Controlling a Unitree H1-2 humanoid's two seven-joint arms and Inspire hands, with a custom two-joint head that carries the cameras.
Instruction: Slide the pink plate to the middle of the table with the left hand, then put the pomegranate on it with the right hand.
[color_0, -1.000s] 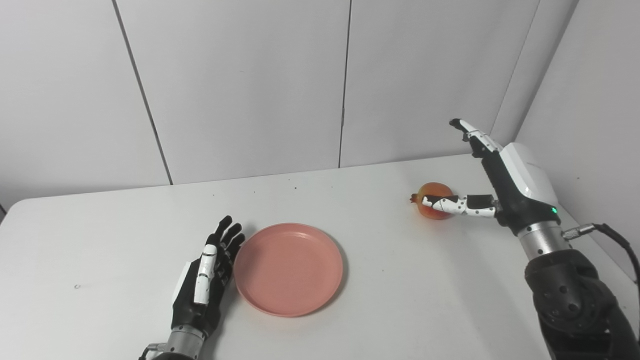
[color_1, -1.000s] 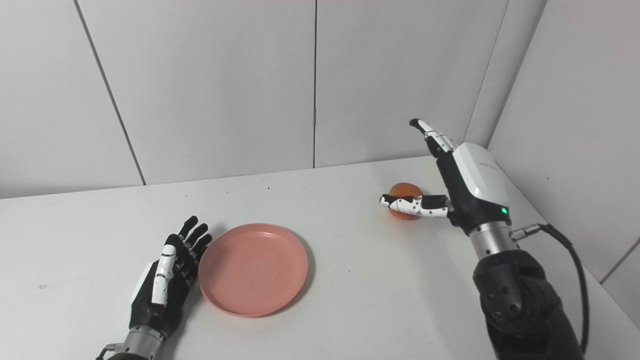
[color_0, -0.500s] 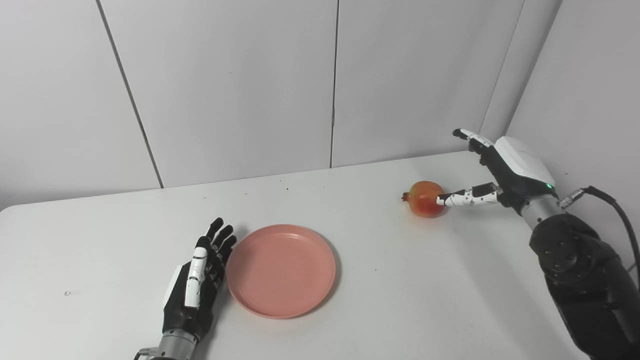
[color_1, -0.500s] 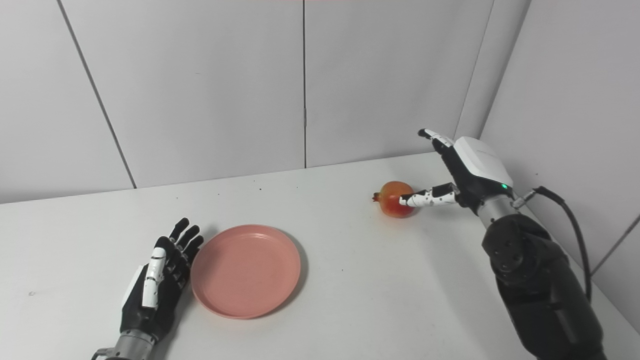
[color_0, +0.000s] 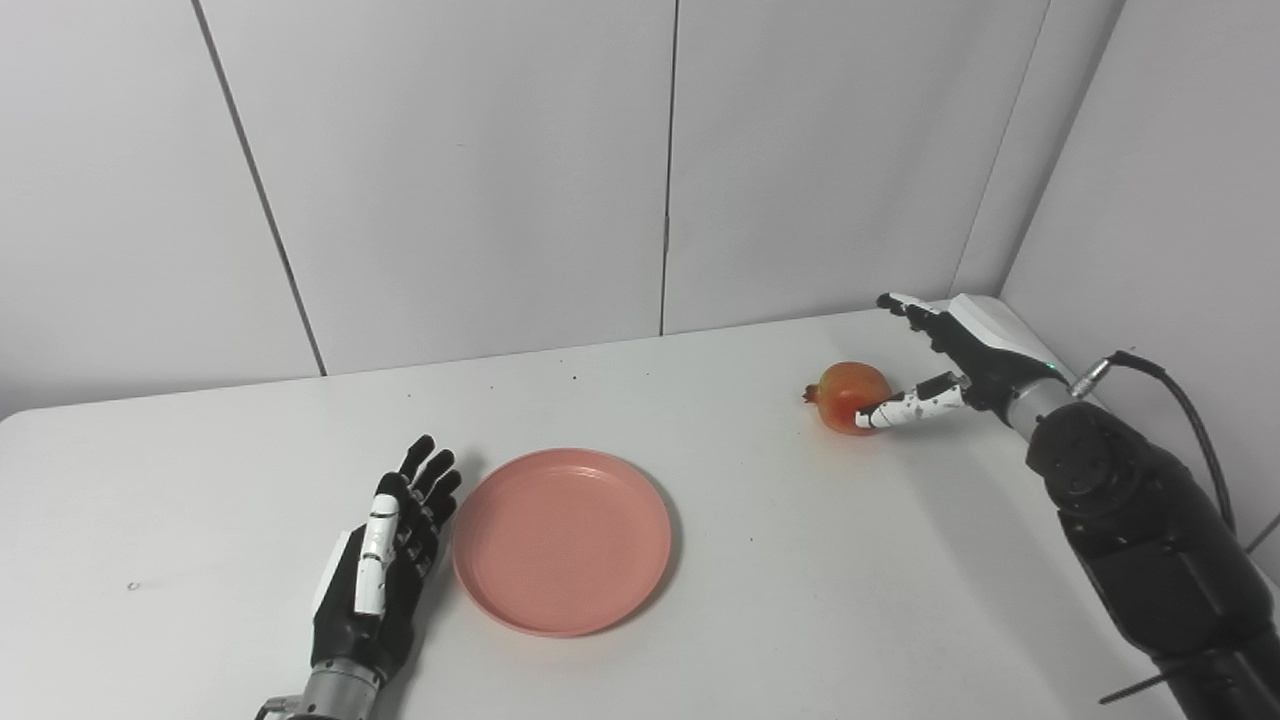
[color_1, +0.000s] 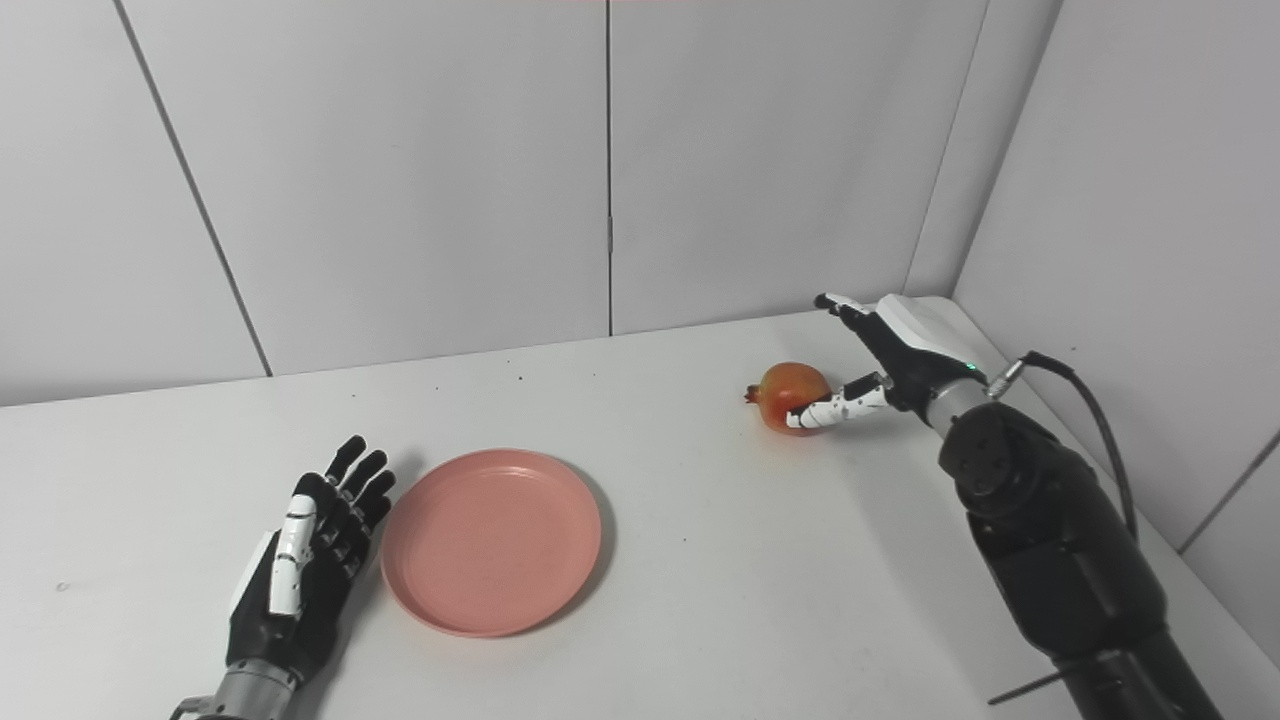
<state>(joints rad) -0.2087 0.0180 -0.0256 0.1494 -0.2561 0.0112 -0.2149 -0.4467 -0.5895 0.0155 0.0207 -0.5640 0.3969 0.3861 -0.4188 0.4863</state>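
Note:
The pink plate (color_0: 562, 538) lies flat on the white table (color_0: 800, 580), a little left of its middle. My left hand (color_0: 385, 550) is open, edge-on, a small gap left of the plate's rim. The red-orange pomegranate (color_0: 852, 396) sits at the far right of the table. My right hand (color_0: 945, 365) is open around it from the right: the thumb lies against its front, the fingers (color_0: 905, 305) reach past behind it, apart from it. In the right eye view the pomegranate (color_1: 793, 393) and right hand (color_1: 885, 355) stand the same way.
Grey wall panels close the back and the right side, meeting in a corner behind the pomegranate. The right arm (color_0: 1140, 520) and its black cable (color_0: 1190, 400) run along the table's right edge.
The right hand has lowered and come in beside the pomegranate, thumb now against its front. The left hand has drawn slightly back from the plate. The camera shifted early on; the plate has not moved.

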